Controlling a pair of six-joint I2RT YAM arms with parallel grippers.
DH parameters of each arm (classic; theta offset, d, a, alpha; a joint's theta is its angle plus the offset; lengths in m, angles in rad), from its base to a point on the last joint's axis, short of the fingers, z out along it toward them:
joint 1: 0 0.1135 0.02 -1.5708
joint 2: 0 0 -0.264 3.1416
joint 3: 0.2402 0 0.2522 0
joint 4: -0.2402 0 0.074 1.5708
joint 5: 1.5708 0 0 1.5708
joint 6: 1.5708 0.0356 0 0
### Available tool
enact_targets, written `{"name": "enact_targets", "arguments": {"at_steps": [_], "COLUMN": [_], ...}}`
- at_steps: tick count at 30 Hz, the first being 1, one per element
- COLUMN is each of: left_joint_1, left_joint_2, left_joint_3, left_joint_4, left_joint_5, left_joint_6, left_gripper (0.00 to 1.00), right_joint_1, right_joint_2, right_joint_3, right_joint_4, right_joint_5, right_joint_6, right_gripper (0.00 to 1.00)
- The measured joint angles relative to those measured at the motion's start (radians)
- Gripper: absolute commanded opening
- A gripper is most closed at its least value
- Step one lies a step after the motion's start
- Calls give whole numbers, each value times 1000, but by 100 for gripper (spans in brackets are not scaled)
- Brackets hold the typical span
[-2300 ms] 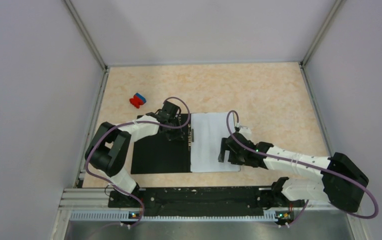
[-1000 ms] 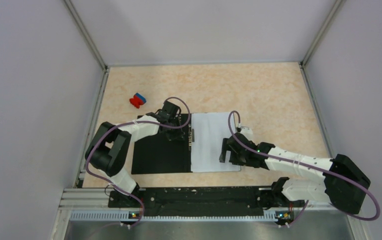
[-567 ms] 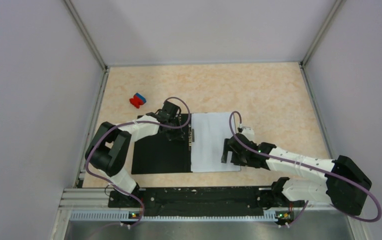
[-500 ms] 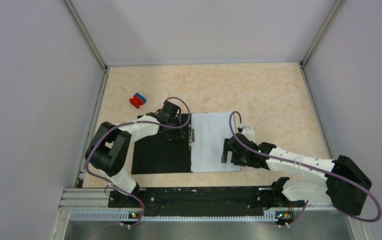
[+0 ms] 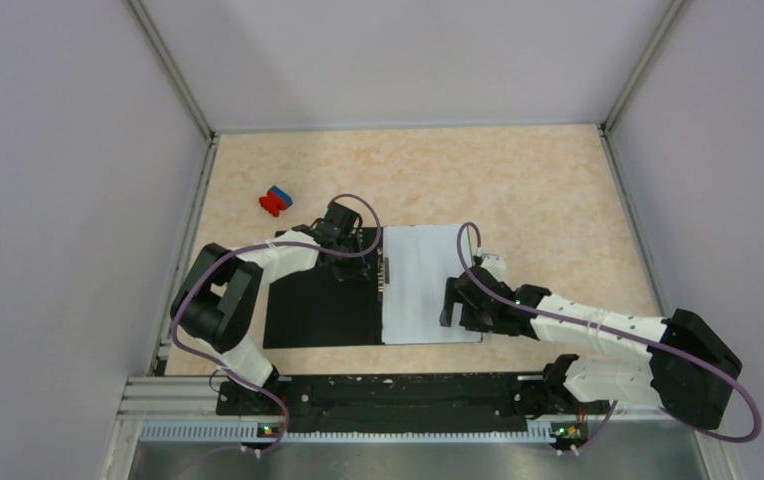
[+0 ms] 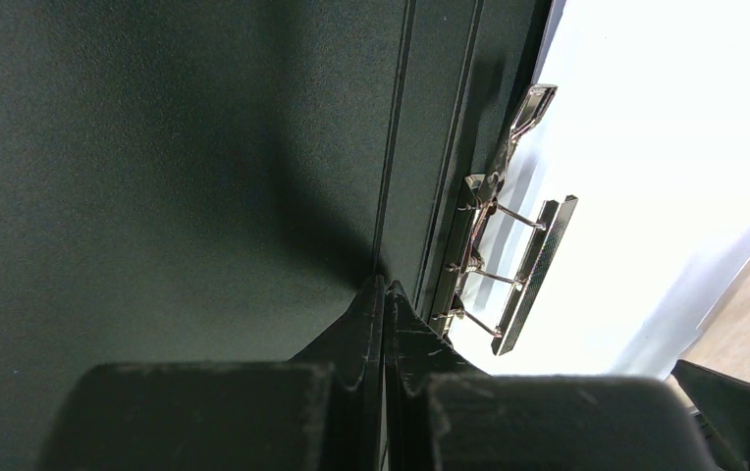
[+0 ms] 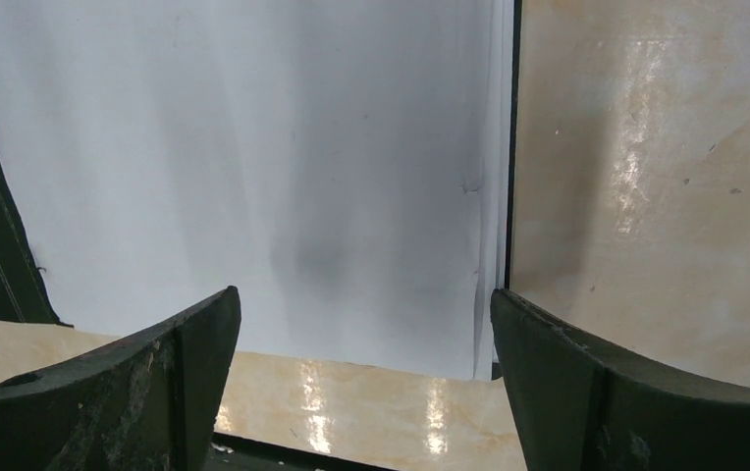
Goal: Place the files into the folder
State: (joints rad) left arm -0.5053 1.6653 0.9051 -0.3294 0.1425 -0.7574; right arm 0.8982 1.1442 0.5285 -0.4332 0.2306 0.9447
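Note:
The folder lies open on the table, its black inside (image 5: 318,305) on the left. The white files (image 5: 423,285) lie stacked on its right half, beside the metal spine clip (image 5: 383,275). My left gripper (image 5: 344,266) is shut with nothing in it, tips pressed on the black cover (image 6: 155,147) just left of the clip (image 6: 504,265). My right gripper (image 5: 455,300) is open above the files' (image 7: 253,147) right edge, holding nothing. A thin black folder edge (image 7: 512,147) shows beside the sheets. The top sheet looks blank.
A small red-and-blue block (image 5: 275,200) sits on the table at the far left, behind the folder. Grey walls enclose the table on three sides. The arms' base rail (image 5: 388,395) runs along the near edge.
My right gripper has shifted only slightly over the files' right edge. The left arm, folder and sheets have not moved.

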Motion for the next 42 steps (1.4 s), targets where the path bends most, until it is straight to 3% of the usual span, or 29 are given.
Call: {"name": "enact_targets", "arguments": {"at_steps": [42], "left_joint_1": [0], "left_joint_2": [0], "left_joint_3": [0], "left_joint_4": [0], "left_joint_5": [0], "left_joint_6": [0], "left_gripper": [0], "right_joint_1": [1], "right_joint_2": [5], "right_joint_3": [-3], "right_joint_4": [23], "right_joint_5": [8], "right_joint_6": [-1], "right_gripper": [97]}}
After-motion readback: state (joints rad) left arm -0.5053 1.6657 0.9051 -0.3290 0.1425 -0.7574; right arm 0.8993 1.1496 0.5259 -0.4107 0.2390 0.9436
